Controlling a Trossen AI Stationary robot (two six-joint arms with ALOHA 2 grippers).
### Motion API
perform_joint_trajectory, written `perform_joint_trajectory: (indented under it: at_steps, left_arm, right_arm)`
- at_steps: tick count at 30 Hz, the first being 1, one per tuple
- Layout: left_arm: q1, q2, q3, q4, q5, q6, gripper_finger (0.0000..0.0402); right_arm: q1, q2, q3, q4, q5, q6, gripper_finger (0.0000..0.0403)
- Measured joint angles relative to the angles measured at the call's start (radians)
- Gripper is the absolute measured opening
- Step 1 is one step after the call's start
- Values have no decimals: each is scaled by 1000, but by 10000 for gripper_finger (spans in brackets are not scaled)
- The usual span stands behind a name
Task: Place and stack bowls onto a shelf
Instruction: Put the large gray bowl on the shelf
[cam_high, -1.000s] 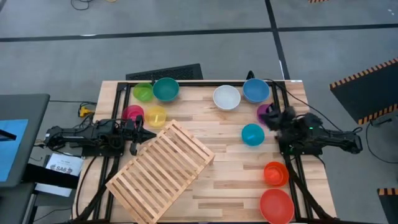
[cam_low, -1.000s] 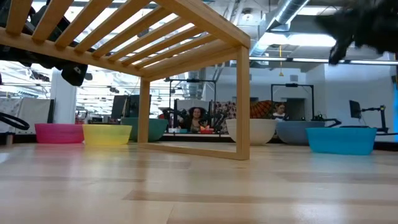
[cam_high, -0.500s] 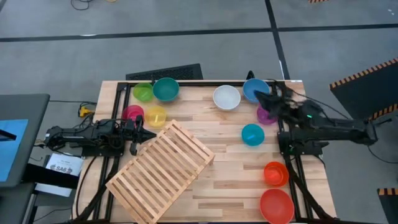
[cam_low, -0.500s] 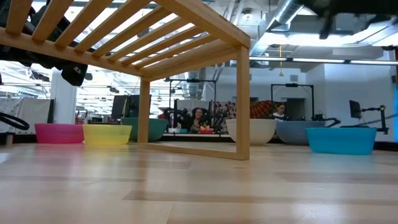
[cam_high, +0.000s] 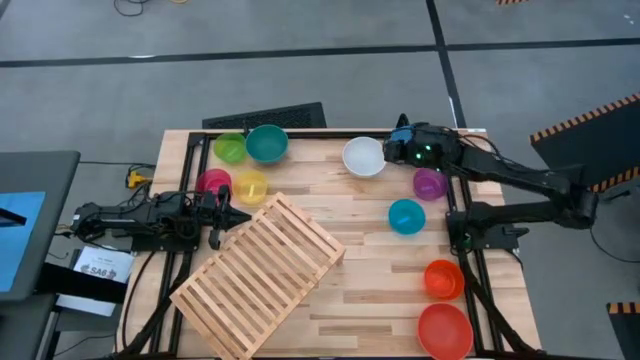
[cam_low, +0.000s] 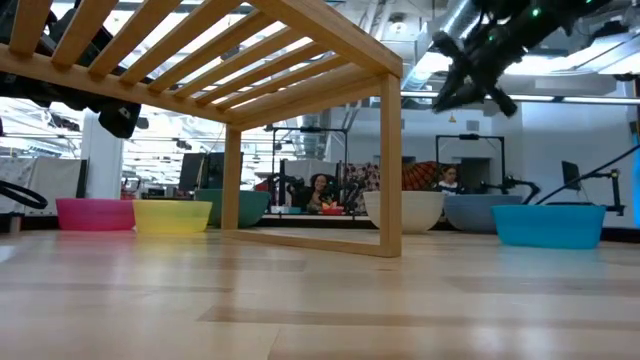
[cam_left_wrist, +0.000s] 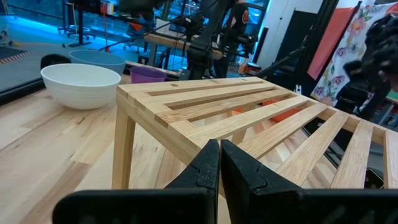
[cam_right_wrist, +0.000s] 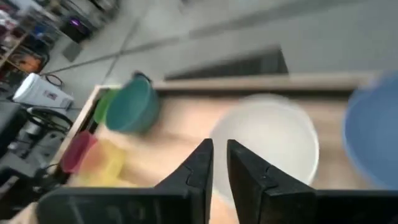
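Note:
The slatted wooden shelf (cam_high: 262, 277) stands askew on its legs on the table's near left part. Round it sit bowls: green (cam_high: 230, 150), teal (cam_high: 267, 143), pink (cam_high: 212, 182), yellow (cam_high: 250, 187), white (cam_high: 364, 157), purple (cam_high: 430, 184), a small blue one (cam_high: 406, 216), orange (cam_high: 443, 279) and red (cam_high: 445, 330). A large blue bowl (cam_right_wrist: 373, 137) is mostly hidden under my right arm. My right gripper (cam_high: 393, 152) hovers above the table between the white and large blue bowls, with a narrow gap between its fingers. My left gripper (cam_high: 218, 211) is shut beside the shelf's far corner, touching nothing.
A black frame runs along the table's far, left and right edges (cam_high: 300, 131). Bare planks lie between the shelf and the small blue bowl (cam_high: 365, 250). People sit in the room beyond the far edge (cam_low: 318, 190).
My right arm has swung from beside the purple bowl near the table's right edge toward the far edge and leftward, stretching out. Its gripper now hangs over the large blue bowl next to the white one. No bowl has moved.

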Motion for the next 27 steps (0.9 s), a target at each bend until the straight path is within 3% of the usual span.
perform_joint_trajectory:
  at_steps: [6, 10, 13, 22, 27]
  left_arm:
    - [0, 0, 0, 0, 0, 0, 0]
    - [0, 0, 0, 0, 0, 0, 0]
    - [0, 0, 0, 0, 0, 0, 0]
    - [0, 0, 0, 0, -2, 0, 0]
    - [0, 0, 0, 0, -2, 0, 0]
  right_arm:
    - [-54, 151, 0, -44, -149, 96, 168]
    - [-90, 255, -1, -100, -152, 171, 222]
    - [-113, 310, -1, -96, -146, 206, 238]
    - [-130, 463, -1, -17, -147, 207, 217]
    - [-141, 500, -1, -13, -132, 212, 141]
